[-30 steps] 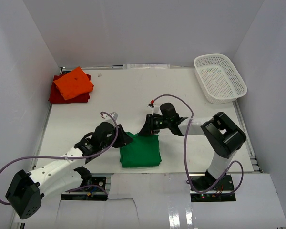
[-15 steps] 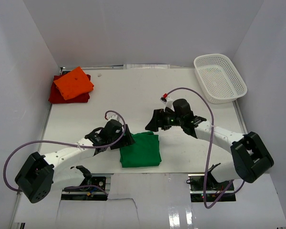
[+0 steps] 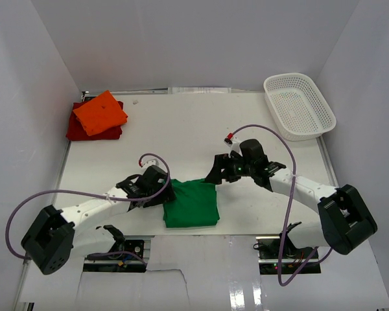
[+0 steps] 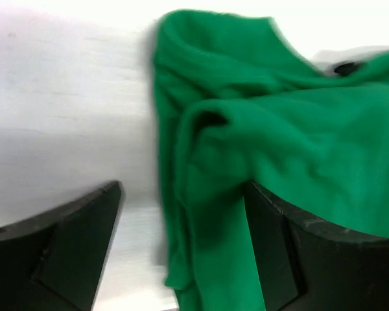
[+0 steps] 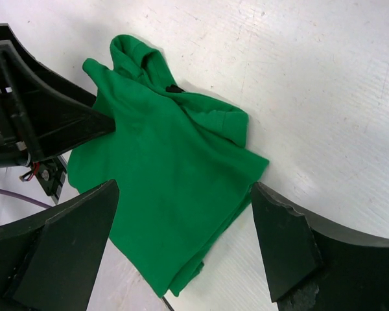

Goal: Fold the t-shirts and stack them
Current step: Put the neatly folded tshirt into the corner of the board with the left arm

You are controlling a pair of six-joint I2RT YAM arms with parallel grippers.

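green t-shirt [image 3: 191, 205] lies folded, left claw [image 3: 170, 192] spread at its edge, right claw [image 3: 215, 175] spread nearby.

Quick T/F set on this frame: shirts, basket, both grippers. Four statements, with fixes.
1. The orange shirt lies on the red shirt. True.
2. The basket holds a shirt. False: it is empty.
3. The right gripper is shut on the green shirt. False: it is open and grips nothing.
4. The left gripper is open at the green shirt's left edge. True.
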